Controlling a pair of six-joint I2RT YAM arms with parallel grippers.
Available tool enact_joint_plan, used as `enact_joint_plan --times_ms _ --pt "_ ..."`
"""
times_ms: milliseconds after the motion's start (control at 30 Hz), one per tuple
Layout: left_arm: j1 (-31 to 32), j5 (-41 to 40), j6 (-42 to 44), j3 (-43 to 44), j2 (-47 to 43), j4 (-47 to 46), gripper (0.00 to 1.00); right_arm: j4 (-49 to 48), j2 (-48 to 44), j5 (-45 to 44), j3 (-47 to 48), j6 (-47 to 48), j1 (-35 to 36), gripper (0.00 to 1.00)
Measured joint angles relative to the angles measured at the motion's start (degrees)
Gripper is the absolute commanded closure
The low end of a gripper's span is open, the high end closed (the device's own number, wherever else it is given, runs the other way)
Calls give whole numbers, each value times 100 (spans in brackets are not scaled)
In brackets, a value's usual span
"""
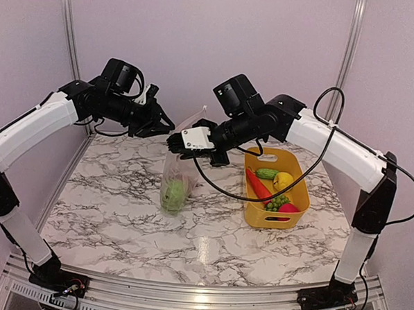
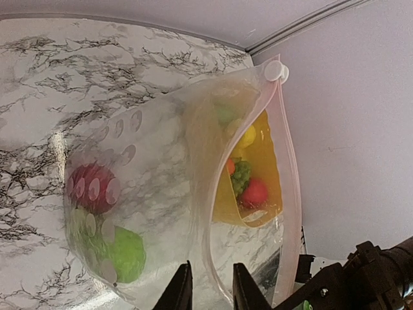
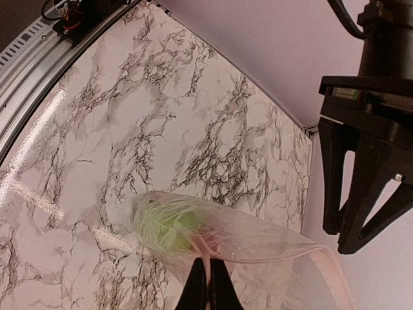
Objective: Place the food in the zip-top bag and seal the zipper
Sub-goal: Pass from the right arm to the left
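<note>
Top external view: the zip-top bag (image 1: 177, 174) hangs mid-table with a green apple (image 1: 174, 193) inside, its mouth edge pinched by the closed right gripper (image 1: 174, 143), the left gripper (image 1: 161, 125) part-open beside it, gripping nothing; loading looks finished, so next the zipper likely needs pinching shut.

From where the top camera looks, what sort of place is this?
Probably a robot test cell in a lab, not a kitchen: a marble-patterned table fenced by metal frame posts, with toy food in a yellow basket.
</note>
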State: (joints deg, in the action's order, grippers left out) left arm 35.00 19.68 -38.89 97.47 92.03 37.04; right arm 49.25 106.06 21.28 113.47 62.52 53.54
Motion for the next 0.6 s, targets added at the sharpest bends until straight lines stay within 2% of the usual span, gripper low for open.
enact_joint_plan --times_ms 367,600 --pt "70 411 243 -658 -151 -31 65 -157 -595 70 -828 -37 2 100" --pt "227 942 310 -1482 -251 -1043 60 -343 -796 68 -994 -92 0 100"
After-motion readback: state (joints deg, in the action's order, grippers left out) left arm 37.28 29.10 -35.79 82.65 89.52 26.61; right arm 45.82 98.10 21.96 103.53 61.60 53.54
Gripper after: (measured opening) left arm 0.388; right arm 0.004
